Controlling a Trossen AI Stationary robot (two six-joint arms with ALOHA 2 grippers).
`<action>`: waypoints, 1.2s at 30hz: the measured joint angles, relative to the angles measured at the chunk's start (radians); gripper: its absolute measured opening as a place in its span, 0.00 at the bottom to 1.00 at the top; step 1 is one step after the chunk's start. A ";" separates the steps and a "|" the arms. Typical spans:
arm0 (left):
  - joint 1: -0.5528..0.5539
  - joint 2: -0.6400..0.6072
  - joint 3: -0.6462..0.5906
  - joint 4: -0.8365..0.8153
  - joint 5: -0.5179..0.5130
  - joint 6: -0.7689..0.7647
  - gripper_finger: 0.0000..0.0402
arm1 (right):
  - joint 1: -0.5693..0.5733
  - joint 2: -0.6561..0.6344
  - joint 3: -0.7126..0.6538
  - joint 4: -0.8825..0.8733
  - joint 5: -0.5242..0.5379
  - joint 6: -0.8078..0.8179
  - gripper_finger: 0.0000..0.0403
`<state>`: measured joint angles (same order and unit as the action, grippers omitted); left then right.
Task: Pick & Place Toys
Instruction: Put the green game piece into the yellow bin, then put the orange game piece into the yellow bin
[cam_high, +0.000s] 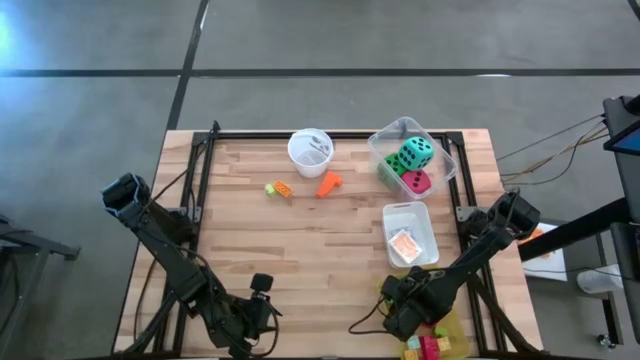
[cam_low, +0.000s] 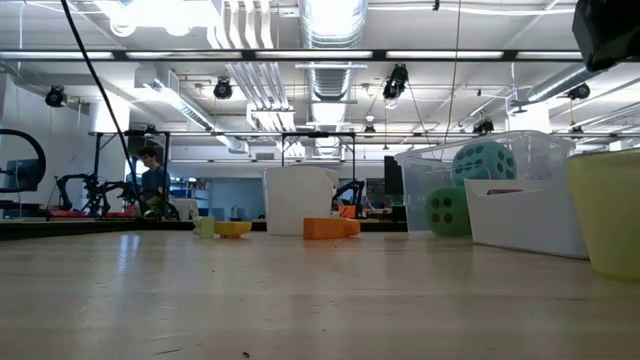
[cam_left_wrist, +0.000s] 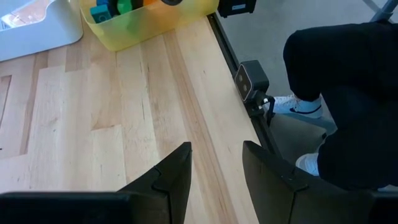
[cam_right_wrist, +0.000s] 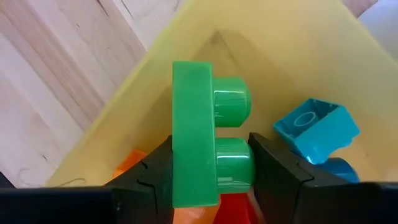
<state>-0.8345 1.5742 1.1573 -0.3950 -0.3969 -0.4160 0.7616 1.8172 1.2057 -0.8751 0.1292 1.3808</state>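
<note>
My right gripper hangs over the yellow bin at the table's near right corner, shut on a green two-stud block. Inside the bin lie a blue block and red and orange ones. My left gripper stands open, nothing between its fingers, over bare wood near the table's front edge. A teal die, a green die and a red-pink die sit in the clear bin. Three small blocks lie on the table near the white cup. My right gripper pinches the green block between its two fingers: one finger on the flat underside, the other on the top of a stud. The fingers point down into the bin's corner. The block lies on its side, studs pointing sideways; whether it rests on the blocks below, I cannot tell.
A white bin with a small card pack stands between the clear bin and the yellow one. A person's dark-clothed leg and white shoe show just beyond the table's edge rail in the left wrist view.
</note>
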 joint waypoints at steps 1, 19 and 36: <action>0.000 0.000 0.000 0.000 0.000 0.000 0.36 | 0.000 0.000 0.000 0.000 -0.002 0.000 0.39; 0.000 0.000 0.000 0.002 0.000 0.000 0.36 | 0.000 -0.002 0.026 -0.003 -0.044 -0.026 0.61; 0.000 0.000 0.000 0.003 -0.004 0.019 0.36 | 0.006 -0.003 0.302 -0.366 0.013 -0.055 0.68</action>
<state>-0.8343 1.5742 1.1576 -0.3923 -0.4013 -0.3968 0.7677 1.8145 1.5075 -1.2408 0.1422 1.3255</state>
